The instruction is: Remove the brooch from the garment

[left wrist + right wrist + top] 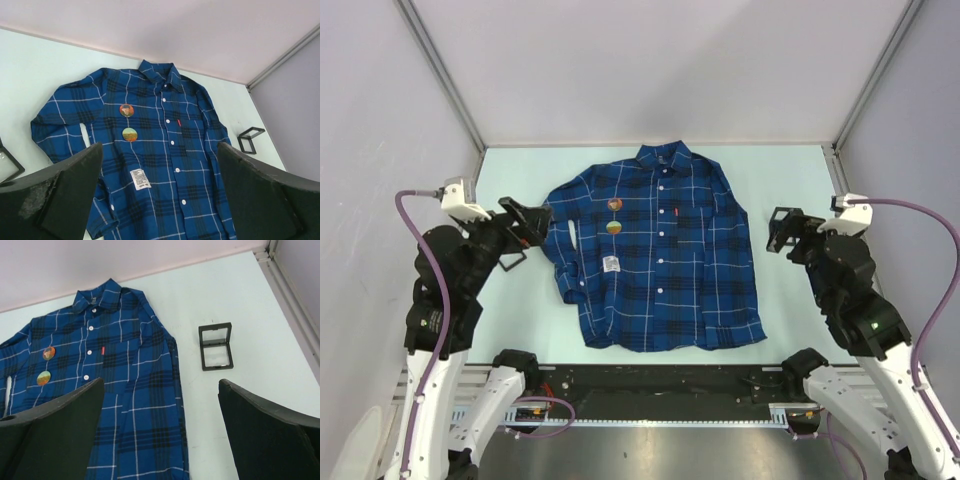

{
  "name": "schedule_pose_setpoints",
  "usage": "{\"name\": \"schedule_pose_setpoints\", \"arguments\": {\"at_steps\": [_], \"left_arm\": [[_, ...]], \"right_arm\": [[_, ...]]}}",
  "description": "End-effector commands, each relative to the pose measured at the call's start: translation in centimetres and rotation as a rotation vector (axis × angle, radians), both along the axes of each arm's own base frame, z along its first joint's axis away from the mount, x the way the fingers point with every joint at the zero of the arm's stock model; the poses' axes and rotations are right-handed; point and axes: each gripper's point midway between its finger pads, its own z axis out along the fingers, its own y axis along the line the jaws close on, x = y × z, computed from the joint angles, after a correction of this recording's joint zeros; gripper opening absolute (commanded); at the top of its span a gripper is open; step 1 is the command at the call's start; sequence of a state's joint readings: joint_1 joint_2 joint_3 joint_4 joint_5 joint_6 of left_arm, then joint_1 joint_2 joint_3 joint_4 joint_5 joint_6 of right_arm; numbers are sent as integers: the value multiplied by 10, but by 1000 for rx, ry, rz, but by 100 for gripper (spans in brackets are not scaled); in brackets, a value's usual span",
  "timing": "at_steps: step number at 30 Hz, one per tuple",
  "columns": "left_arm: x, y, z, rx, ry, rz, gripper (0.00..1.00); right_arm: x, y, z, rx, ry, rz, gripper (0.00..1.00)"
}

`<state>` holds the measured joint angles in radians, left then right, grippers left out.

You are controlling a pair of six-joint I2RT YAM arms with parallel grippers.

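The garment, a dark blue plaid shirt (660,260), lies flat and face up in the middle of the table. Two round brooches are pinned on its chest, one above the other: an upper reddish brooch (615,204) and a lower green and orange brooch (613,227). Both show in the left wrist view (127,110) (130,134) and the right wrist view (49,353) (43,378). A white tag (140,179) sits below them. My left gripper (540,222) is open and empty, above the shirt's left sleeve. My right gripper (775,232) is open and empty, right of the shirt.
A small black open case (216,346) lies on the table right of the shirt, under my right gripper. Another black case (512,258) lies left of the shirt near my left gripper. Grey walls enclose the table on three sides.
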<state>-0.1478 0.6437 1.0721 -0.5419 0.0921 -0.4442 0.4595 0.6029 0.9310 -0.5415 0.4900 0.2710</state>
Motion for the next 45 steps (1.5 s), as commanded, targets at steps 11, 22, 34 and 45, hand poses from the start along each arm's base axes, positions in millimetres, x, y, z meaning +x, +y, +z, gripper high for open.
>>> {"name": "schedule_pose_setpoints", "arguments": {"at_steps": [11, 22, 34, 45], "left_arm": [[1, -21, -40, 22, 172, -135, 100], [37, -37, -106, 27, 347, -207, 90], [88, -80, -182, -61, 606, -319, 60], [137, -98, -245, -19, 856, -325, 40]], "right_arm": [[5, -6, -9, 242, 26, -146, 100], [38, 103, -49, 263, 228, 294, 100], [106, 266, -95, 418, 223, 577, 81], [158, 331, -147, 485, 203, 644, 52]]}}
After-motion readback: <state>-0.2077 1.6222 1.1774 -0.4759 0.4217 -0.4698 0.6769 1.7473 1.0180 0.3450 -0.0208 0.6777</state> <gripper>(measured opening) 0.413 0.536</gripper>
